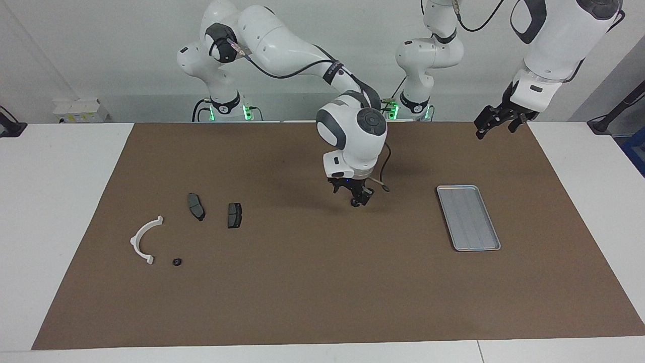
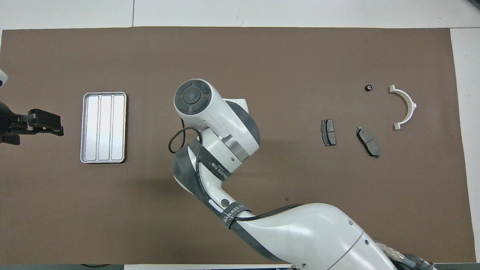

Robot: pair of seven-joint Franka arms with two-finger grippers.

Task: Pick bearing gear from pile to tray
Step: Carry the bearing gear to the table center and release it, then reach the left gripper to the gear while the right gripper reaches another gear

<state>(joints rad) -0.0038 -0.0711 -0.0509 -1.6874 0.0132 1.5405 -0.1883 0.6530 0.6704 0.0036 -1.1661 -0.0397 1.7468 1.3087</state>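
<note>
Tray (image 1: 468,217): flat silver-grey rectangle, rounded corners, low rim, ribbed lengthwise; nothing in it; toward the left arm's end.
Pile (image 1: 186,229): white half-ring bracket, two dark pads, one tiny black round piece, scattered toward the right arm's end.

White wall (image 1: 126,60) above white table (image 1: 60,201), brown mat (image 1: 302,292).

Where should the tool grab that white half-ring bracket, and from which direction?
Likely straight from above, jaws across the thin band at mid-arc. The white half-ring bracket lies flat on the mat, so only its narrow band offers two opposing faces; the small black piece beside one end sits clear of mid-arc.
</note>
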